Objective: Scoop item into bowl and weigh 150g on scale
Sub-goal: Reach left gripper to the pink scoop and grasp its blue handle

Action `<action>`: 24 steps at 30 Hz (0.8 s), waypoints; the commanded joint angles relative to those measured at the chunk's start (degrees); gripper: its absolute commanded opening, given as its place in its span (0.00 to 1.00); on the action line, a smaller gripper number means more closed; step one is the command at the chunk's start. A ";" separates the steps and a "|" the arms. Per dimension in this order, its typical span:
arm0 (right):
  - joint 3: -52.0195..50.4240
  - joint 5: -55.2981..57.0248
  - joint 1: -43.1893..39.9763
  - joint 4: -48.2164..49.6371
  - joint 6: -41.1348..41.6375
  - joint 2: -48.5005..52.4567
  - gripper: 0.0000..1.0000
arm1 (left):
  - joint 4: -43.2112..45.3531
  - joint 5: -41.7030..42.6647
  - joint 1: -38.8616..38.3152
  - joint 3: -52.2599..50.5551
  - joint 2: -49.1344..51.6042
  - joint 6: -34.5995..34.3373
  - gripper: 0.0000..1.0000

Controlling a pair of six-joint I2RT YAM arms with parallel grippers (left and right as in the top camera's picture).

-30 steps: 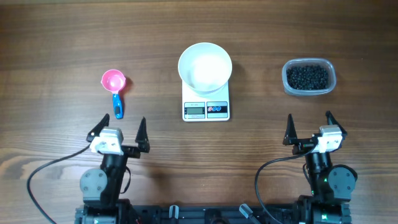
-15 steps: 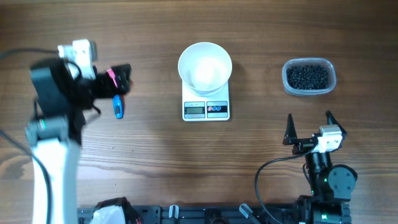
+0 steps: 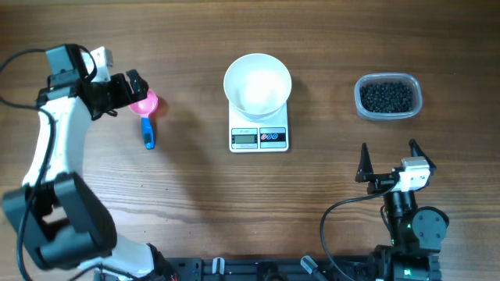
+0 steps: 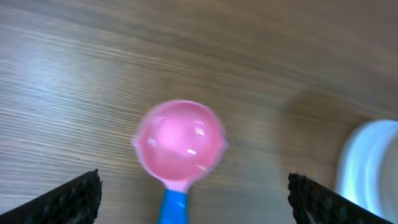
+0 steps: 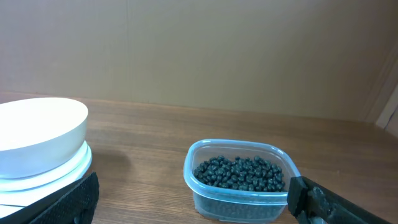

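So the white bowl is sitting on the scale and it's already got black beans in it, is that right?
Not quite: the bowl sits on the scale, but it is empty. The overhead view shows the black beans in the clear tub.

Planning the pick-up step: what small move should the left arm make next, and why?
Probably shift the left gripper toward the blue handle of the scoop and lower it. Its jaws stand open above the scoop's pink end, holding nothing, and the bowl on the scale looks empty.
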 commanded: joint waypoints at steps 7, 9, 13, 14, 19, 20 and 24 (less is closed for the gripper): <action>-0.09 0.50 0.24 0.17 -0.15 -0.31 1.00 | 5.75 -6.82 0.33 0.74 10.36 6.99 0.89; -0.09 0.50 0.24 0.20 -0.15 -0.31 1.00 | 6.45 -6.82 0.33 0.74 12.00 6.99 0.85; -0.09 0.50 0.24 0.17 -0.15 -0.31 1.00 | 8.48 -6.93 0.33 0.74 13.99 6.97 0.73; -0.09 0.50 0.24 0.20 -0.15 -0.31 1.00 | 9.11 -6.91 0.33 0.74 14.38 6.97 0.70; -0.09 0.50 0.24 0.17 -0.13 -0.31 1.00 | 9.60 -6.69 0.26 0.74 15.02 6.95 0.52; -0.09 0.50 0.24 0.20 -0.15 -0.31 1.00 | 9.57 -6.69 0.26 0.74 15.30 6.95 0.51; -0.09 0.50 0.24 0.17 -0.15 -0.31 1.00 | 9.14 -6.29 0.26 0.74 17.35 6.91 0.47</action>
